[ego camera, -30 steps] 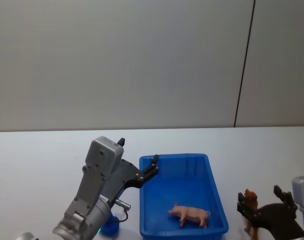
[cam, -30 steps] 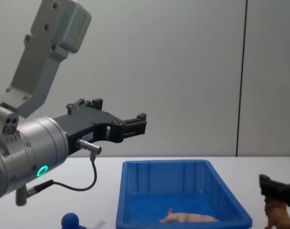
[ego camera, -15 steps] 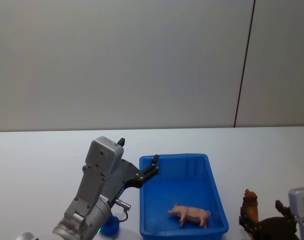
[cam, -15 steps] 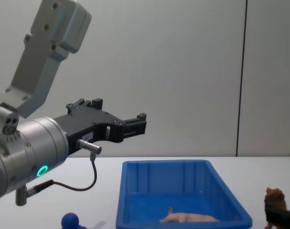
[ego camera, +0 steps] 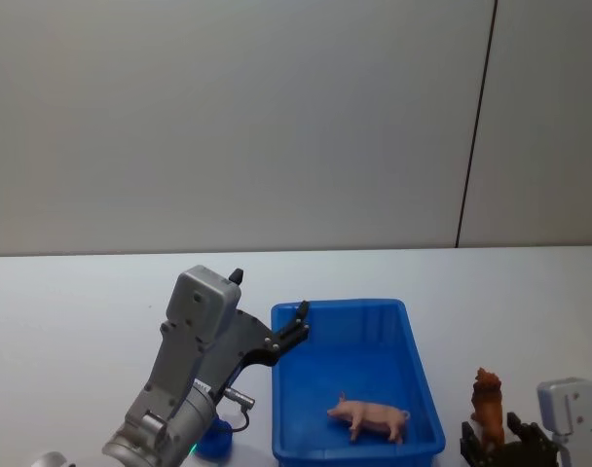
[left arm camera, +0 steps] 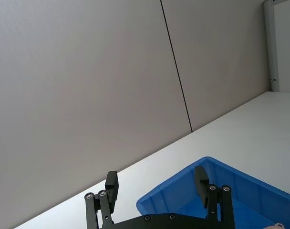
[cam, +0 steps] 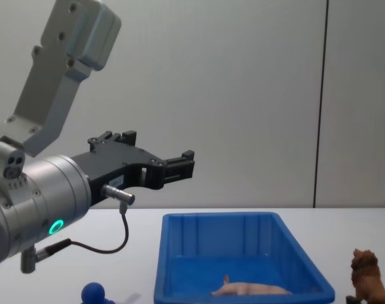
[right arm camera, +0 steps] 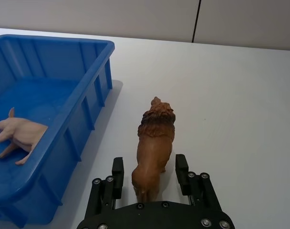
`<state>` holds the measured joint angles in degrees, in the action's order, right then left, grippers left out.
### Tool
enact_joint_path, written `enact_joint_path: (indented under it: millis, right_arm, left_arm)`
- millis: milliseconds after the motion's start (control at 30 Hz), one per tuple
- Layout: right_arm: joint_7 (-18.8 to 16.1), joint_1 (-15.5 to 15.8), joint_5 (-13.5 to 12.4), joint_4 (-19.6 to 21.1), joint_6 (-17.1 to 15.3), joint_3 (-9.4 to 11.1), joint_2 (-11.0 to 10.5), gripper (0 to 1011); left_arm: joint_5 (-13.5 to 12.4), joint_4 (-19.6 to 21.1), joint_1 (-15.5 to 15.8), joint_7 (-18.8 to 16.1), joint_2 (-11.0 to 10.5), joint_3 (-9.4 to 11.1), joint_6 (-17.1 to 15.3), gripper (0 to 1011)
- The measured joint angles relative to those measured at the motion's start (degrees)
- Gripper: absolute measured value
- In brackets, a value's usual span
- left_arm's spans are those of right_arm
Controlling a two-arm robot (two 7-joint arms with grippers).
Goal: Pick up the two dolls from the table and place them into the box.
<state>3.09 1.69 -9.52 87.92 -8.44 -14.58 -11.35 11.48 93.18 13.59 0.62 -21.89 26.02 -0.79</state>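
White table (right arm camera: 240,95), grey wall (ego camera: 228,117). The right wrist view shows the right gripper (right arm camera: 149,163) spread astride the lion (right arm camera: 157,129); the left gripper (left arm camera: 155,183) gapes above the blue box's (right arm camera: 95,78) edge.

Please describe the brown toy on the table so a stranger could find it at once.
Find the big blue box on the white table. Beside its right wall stands a small lion, between the open fingers of the right gripper. Unlike the pink pig inside the box, it is brown and maned.
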Motion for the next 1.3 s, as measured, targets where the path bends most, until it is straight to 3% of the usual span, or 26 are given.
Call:
enact_joint_path:
  millis: [400,800,1300]
  right_arm:
    - [-1.2,-0.4,1.3,-0.7,0.9,-0.1,0.4,319]
    - [-2.5,-0.1,3.0,2.8,3.9,0.2,-0.1,293]
    - [-10.6,-2.7,3.8,4.7,7.0,-0.2,0.6,293]
  left_arm:
    - [0.0,0.0,0.0,0.0,0.0,0.0,0.0,1002]
    - [0.0,0.0,0.0,0.0,0.0,0.0,0.0,1002]
    - [0.0,0.0,0.0,0.0,0.0,0.0,0.0,1001]
